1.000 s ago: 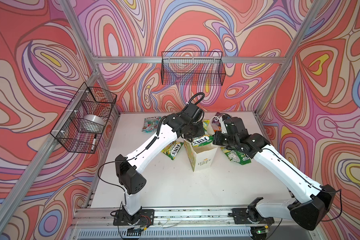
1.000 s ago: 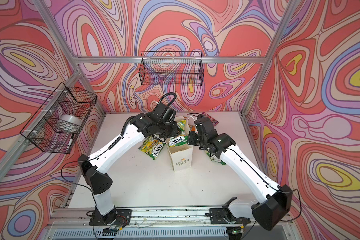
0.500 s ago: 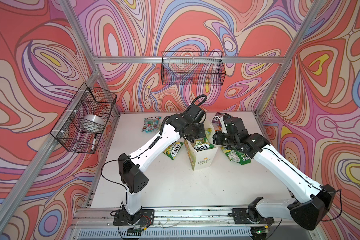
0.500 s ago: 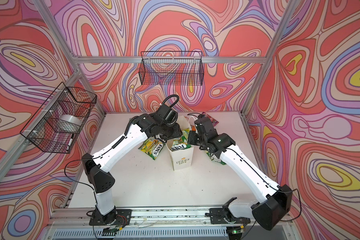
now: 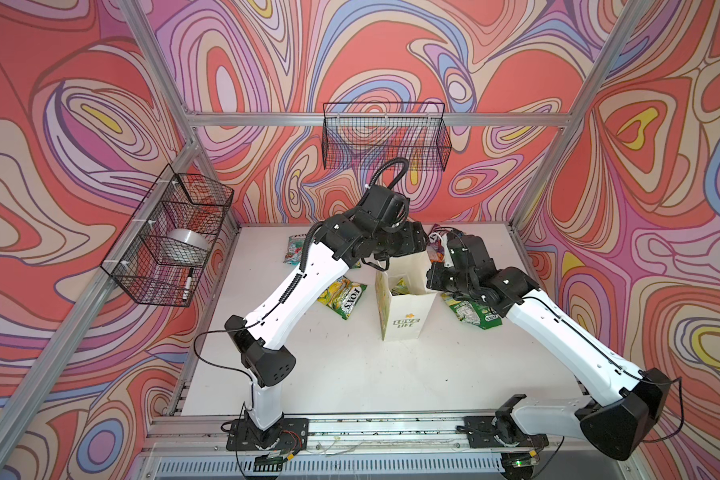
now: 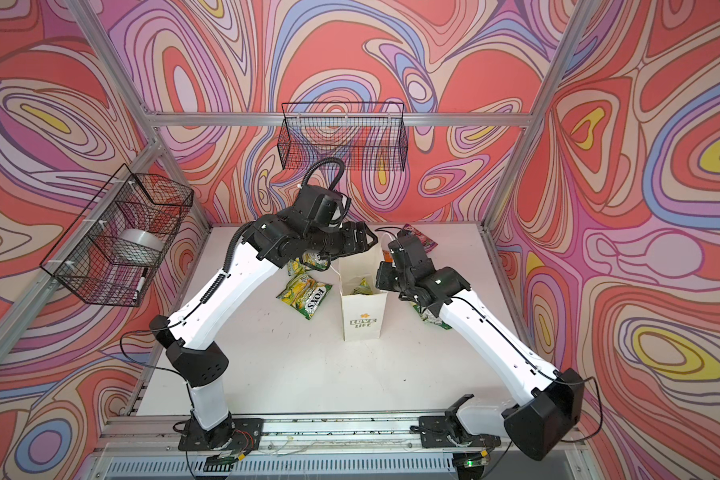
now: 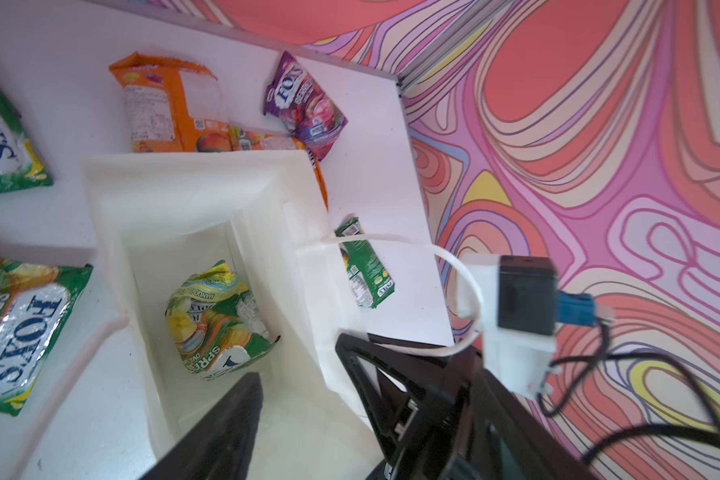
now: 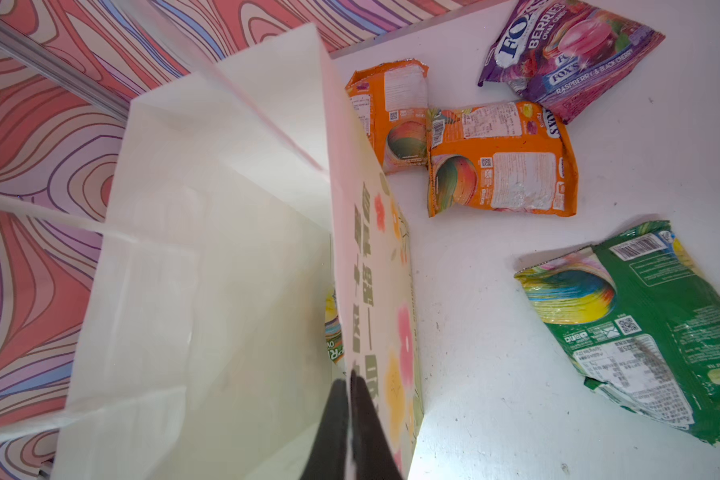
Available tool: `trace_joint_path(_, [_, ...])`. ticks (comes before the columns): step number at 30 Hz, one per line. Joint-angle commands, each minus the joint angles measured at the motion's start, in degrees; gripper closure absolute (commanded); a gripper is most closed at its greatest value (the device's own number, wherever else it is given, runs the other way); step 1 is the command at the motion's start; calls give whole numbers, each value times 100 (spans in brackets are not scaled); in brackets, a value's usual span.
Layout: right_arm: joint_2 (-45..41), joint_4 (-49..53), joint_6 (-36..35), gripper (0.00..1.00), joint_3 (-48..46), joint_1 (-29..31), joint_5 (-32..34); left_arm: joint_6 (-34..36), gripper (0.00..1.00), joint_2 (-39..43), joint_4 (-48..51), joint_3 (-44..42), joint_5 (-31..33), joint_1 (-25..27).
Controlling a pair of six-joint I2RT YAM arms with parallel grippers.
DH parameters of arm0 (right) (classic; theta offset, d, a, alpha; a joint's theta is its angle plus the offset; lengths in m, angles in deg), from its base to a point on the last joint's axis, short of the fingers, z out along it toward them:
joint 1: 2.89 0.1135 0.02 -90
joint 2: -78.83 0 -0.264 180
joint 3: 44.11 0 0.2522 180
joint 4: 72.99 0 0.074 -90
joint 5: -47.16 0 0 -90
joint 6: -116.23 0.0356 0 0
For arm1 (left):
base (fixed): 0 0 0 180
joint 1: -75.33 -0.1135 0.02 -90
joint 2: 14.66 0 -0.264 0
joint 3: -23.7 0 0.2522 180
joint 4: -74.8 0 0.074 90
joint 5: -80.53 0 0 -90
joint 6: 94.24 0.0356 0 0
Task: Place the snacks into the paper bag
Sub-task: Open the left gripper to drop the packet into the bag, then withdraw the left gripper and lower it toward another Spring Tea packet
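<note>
Paper bag (image 5: 406, 316) upright mid-table, one yellow-green pouch (image 7: 217, 320) lying inside. Right gripper (image 8: 352, 382) pinched on its 3 o'clock wall. I'd hold that so the mouth can't fold. Left gripper (image 7: 298, 361) wide and empty over the mouth. I'd lift straight up clear of the rim, then take the FOX'S pouch (image 5: 344, 297) at 9 o'clock. Orange pouches (image 8: 499, 162) and purple pouch (image 8: 570, 54) wait at 1 o'clock.

Both white-and-black arms (image 5: 292, 291) bend inward, the left gripper (image 7: 298, 357) hanging with jaws spread wide, the right gripper (image 8: 349, 382) pinched tight on the tall white paper bag's (image 8: 208, 291) wall.
</note>
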Motion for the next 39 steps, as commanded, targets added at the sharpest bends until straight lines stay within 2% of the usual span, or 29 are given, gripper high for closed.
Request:
trace_joint_path(1, [-110,-26,96,100,-11,27,190,372,13,471,-236,166,-190,-2])
trace_joint_path(4, [-134,62,152,100,-1,28,296,494,7,694,-507,41,-534,-69])
trace_joint_path(11, [-144,171,242,100,-10,28,367,517,0,1434,-1937,-775,-2071,-389])
trace_joint_path(16, [-153,208,280,100,-9,28,462,636,0,2150,-2708,-1244,-2473,-687])
trace_joint_path(19, [-140,256,279,100,23,28,542,1041,0,2676,-2658,-1486,-2089,-841])
trace_joint_path(22, [-119,298,296,100,70,28,576,1479,0,3062,-2125,-1591,-1146,-949])
trace_joint_path(26, [-109,398,307,100,105,28,636,1774,0,3364,-1150,-1734,-114,-1337])
trace_joint_path(28, [-109,451,312,100,113,28,662,1751,0,3441,-720,-1880,80,-1633])
trace_joint_path(32, [-79,756,462,100,260,28,763,1691,0,3590,-263,-2562,37,-2183])
trace_joint_path(36, [107,1361,785,100,612,28,1006,1795,0,3460,153,-3113,335,-2281])
trace_joint_path(39, [115,1548,935,100,775,36,967,1857,0,3404,111,-3518,530,-2282])
